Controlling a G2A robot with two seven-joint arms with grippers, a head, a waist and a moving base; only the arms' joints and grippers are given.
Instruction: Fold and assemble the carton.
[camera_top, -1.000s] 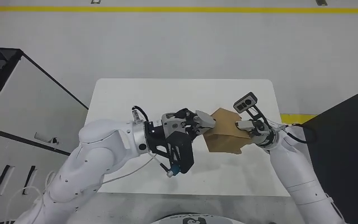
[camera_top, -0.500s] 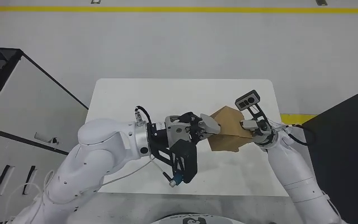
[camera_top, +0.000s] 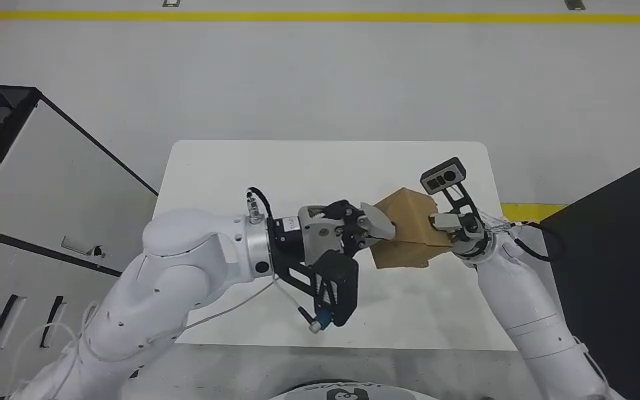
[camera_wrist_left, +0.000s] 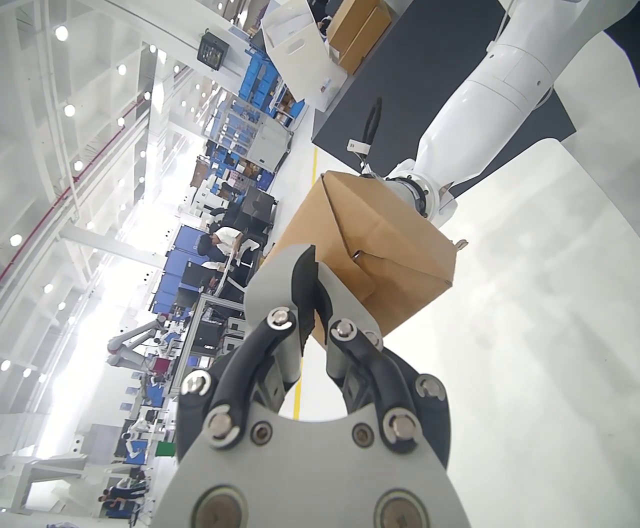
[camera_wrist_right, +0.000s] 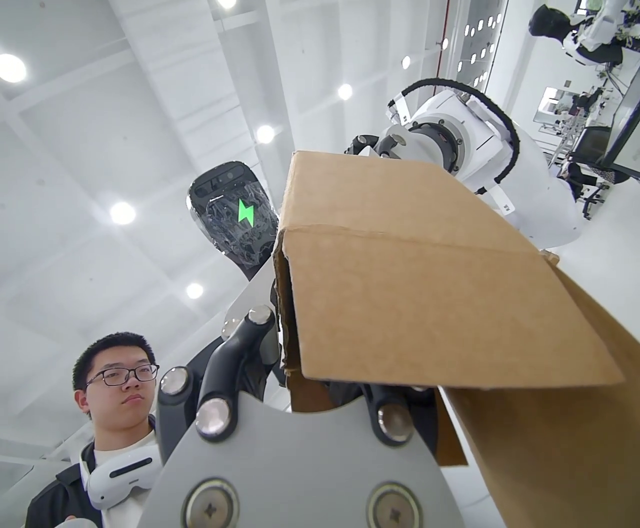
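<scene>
Left tool (camera_top: 384, 223), right tool (camera_top: 446, 226): carton (camera_top: 408, 242) between.

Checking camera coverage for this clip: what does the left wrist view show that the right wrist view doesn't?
Left wrist view: the carton from its folded-shut end, with the flap seam across it, the white table beneath, and the left tool closed on nothing, its tips against that end. Right wrist view: the carton's open end with a loose flap sticking out, and the right tool clamped on a wall there. Shared: the same brown carton, gripped by the right tool only, the left tool against it.
</scene>
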